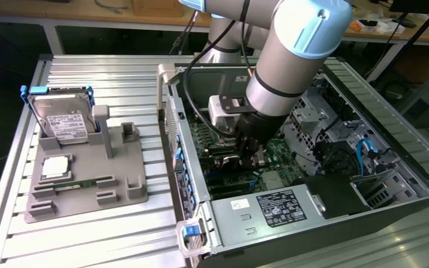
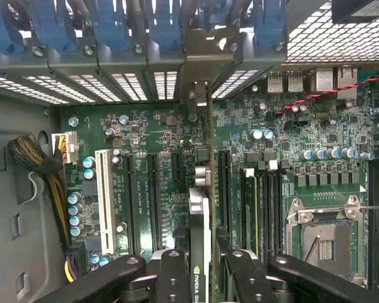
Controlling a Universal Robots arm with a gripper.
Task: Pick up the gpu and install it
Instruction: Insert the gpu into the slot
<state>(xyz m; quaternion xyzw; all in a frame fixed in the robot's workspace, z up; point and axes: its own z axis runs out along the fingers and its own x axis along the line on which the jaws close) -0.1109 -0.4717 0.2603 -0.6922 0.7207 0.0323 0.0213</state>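
My black two-fingered gripper (image 2: 205,268) is clamped on the gpu (image 2: 199,214), a thin dark expansion card with a green strip along its upper edge, one finger (image 2: 174,278) pressed to each face. In the exterior view the gripper (image 1: 248,159) sits deep inside the open grey metal computer case (image 1: 382,120), which lies on its side on the ribbed aluminium table (image 1: 110,240). Under the gripper the case holds the green motherboard (image 2: 158,145). The bare silver processor socket (image 2: 325,237) is off to one side of the fingers and the long white expansion slot (image 2: 103,202) to the other. The boxy silver power supply (image 1: 267,209) with its white label lies near the gripper. The gpu stands on edge, with its long axis running straight ahead from the fingers along the black slots. Its silvery bracket end points at the case's rear wall, under the row of blue plastic slot clips (image 2: 107,25). I cannot tell whether its lower edge is seated in a slot. Well apart from the gripper, on the exterior view's left, the grey moulded parts holder (image 1: 125,190) carries the silver hard drive (image 1: 65,123) upright. It also carries a square silver processor chip (image 1: 56,166) and a narrow green memory stick (image 1: 76,184).
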